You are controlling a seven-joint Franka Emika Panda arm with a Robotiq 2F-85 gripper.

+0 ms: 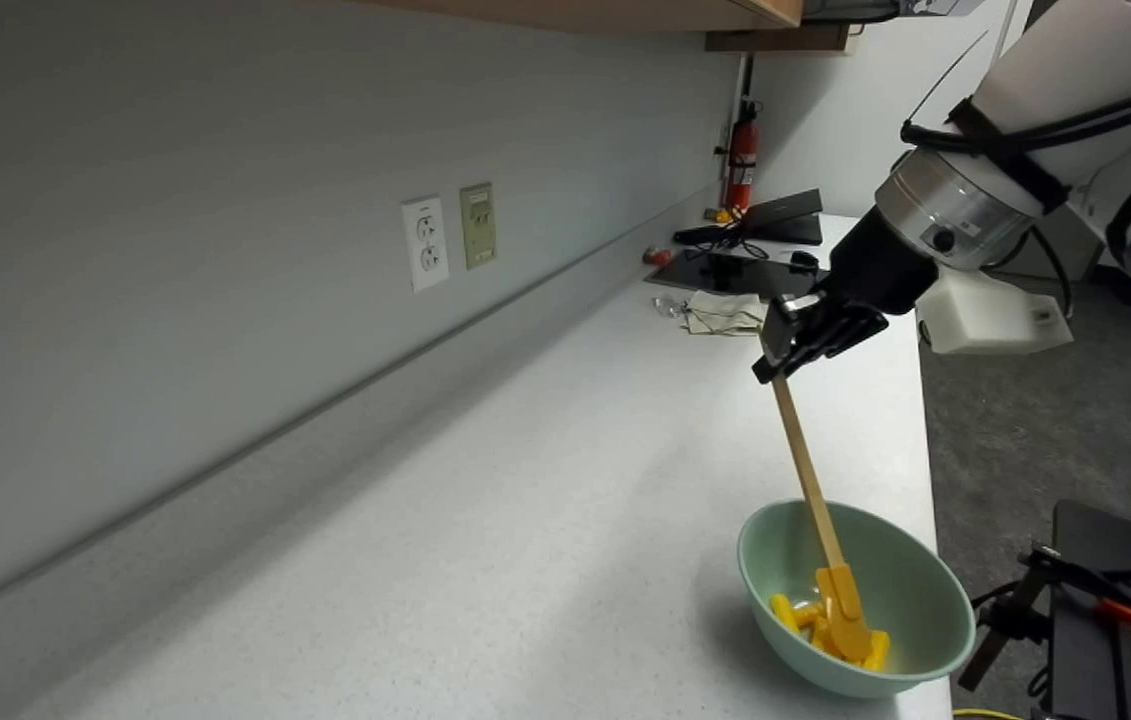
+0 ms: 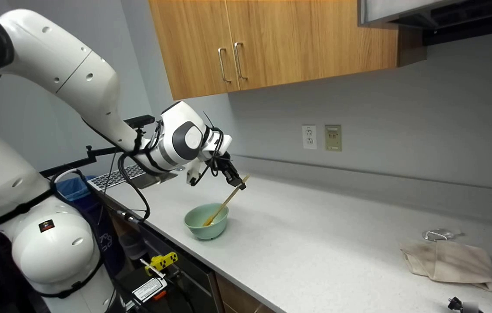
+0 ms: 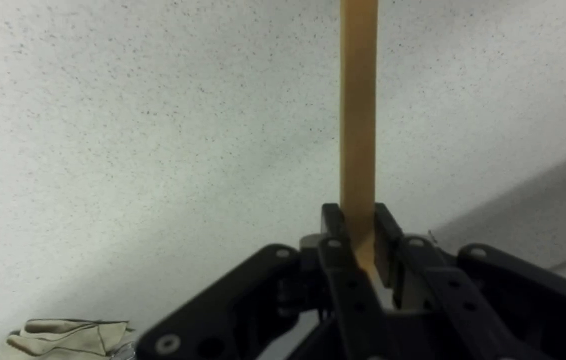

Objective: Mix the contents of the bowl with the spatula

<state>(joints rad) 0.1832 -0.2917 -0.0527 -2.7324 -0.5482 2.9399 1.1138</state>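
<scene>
Hand (image 3: 359, 222) pinching slim wooden spatula (image 1: 814, 488), flat end (image 1: 847, 625) among chunky yellow contents (image 1: 806, 616), inside smooth round bowl (image 1: 910, 590)

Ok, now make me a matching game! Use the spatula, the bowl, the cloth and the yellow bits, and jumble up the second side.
Things:
1. spatula
2. bowl
3. cloth
4. yellow bits

Places, colours and states:
A. beige, lying on the counter
B. a little heap, low down inside something round
C. gripped by the jaws, leaning at a slant
D. pale green, with open top and smooth sides

Right pairs: 1 goes with C, 2 with D, 3 with A, 4 with B.
</scene>
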